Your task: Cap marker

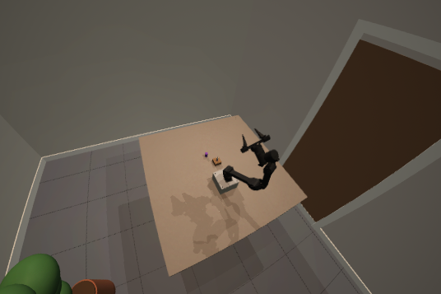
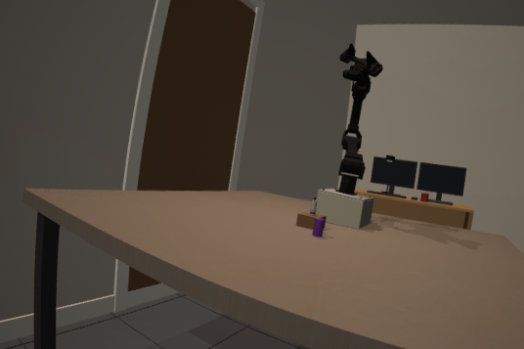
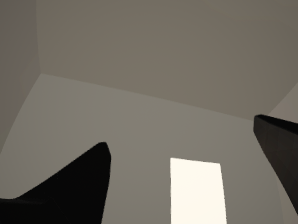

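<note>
Table (image 2: 196,230) carries the upright purple cap (image 2: 319,226) beside the marker (image 2: 313,205); jaws (image 2: 361,60), apart and holding nothing, point upward, well above it.

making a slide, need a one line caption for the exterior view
Arm raised, open claw high above the table; purple cap stands loose beside the holder block.

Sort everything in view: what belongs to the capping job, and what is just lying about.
For the job:
purple cap
marker
holder block
end effector, open and raised high

Just about:
two monitors
red cup
door
plant
</note>
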{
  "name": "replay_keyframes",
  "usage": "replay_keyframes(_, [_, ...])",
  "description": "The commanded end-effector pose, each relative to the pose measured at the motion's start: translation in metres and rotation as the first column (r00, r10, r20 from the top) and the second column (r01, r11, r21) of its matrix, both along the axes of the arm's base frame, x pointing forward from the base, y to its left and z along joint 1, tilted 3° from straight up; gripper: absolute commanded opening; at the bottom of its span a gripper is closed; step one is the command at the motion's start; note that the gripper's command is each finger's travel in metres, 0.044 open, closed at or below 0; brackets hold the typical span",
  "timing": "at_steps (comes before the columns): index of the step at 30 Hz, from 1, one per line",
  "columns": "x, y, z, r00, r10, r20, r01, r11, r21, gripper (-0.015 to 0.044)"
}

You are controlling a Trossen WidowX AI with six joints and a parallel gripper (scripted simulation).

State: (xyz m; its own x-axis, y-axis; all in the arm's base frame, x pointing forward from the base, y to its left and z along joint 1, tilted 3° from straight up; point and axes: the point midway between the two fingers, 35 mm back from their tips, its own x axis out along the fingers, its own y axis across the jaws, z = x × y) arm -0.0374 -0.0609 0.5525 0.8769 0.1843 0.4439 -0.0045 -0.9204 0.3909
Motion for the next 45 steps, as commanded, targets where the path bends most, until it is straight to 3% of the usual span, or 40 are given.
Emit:
replay_keyframes(1, [0.002,0.001,0.000,1.000,-0.001,-0.004,0.001,1.000,-0.008,0.0374])
replay_keyframes(6, [0.047,0.029,-0.013,0.993,-0.039,-0.107,0.016,0.978,-0.206,0.0243])
replay_keyframes(14, [0.142,0.080,-0.037,0.956,-0.153,-0.251,-0.013,0.832,-0.555,0.0239])
replay_keyframes(20, [0.223,0.115,-0.084,0.903,-0.240,-0.355,-0.147,0.605,-0.783,0.0239])
replay_keyframes(25, [0.286,0.135,-0.132,0.860,-0.282,-0.425,-0.300,0.395,-0.868,0.0239])
replay_keyframes(34, [0.368,0.149,-0.243,0.778,-0.306,-0.548,-0.578,-0.008,-0.816,0.0239])
replay_keyframes(45, [0.407,0.153,-0.416,0.596,-0.227,-0.770,-0.754,-0.490,-0.439,0.0239])
